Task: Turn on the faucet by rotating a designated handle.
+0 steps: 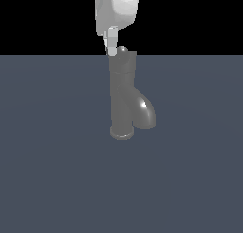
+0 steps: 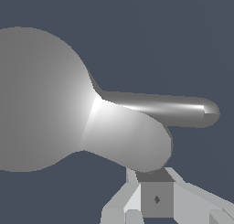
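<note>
Exterior view: faucet (image 1: 122, 99) stands on slate-blue floor (image 1: 47, 179); tool (image 1: 111, 43) spread unclear.

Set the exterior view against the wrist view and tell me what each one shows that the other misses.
Only the exterior view shows the faucet whole: upright body, round base flange on the floor, and the arm's white body above it. Only the wrist view shows the handle clearly, a short, thick lever projecting sideways from the wide cap, with the thinner-looking spout beyond it. Both show the faucet, its glossy spout, and the gripper close to the faucet's top; neither settles whether it is open or shut.
</note>
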You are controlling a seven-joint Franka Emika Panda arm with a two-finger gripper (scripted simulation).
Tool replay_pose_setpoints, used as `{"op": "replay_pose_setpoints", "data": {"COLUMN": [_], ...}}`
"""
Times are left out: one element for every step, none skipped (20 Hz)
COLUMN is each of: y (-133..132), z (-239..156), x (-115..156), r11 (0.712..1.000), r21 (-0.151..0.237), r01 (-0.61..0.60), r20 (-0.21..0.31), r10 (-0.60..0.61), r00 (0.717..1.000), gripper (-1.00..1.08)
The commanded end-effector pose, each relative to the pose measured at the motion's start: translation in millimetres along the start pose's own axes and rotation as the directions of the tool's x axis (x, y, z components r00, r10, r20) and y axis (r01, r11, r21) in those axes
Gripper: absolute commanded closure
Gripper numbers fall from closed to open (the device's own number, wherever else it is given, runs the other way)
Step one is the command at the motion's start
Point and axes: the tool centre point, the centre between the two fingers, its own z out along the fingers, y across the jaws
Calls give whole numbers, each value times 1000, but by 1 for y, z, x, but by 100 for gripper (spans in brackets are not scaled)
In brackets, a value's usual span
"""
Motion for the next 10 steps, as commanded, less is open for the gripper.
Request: {"op": "replay_pose_setpoints", "data": {"y": [12,12,3,2,1,0,-2,-3,-4,-5], "z": [0,0,0,0,0,0,0,0,0,0], "x": [52,52,13,18,24,29,35,40,46,51], "r11": [997,997,1000,1000,1000,1000,1000,1000,1000,999], "r21": [10,10,1,2,2,2,3,3,4,4], "r01": [-74,-74,-8,-11,-15,-19,-23,-26,-30,-33], "r20": [-2,-2,1,1,1,0,0,0,0,0], "r10": [74,74,8,11,15,19,23,26,30,33], "r00": [997,997,1000,1000,1000,1000,1000,1000,1000,999], "gripper": [108,108,108,108,108,108,108,108,108,108]}}
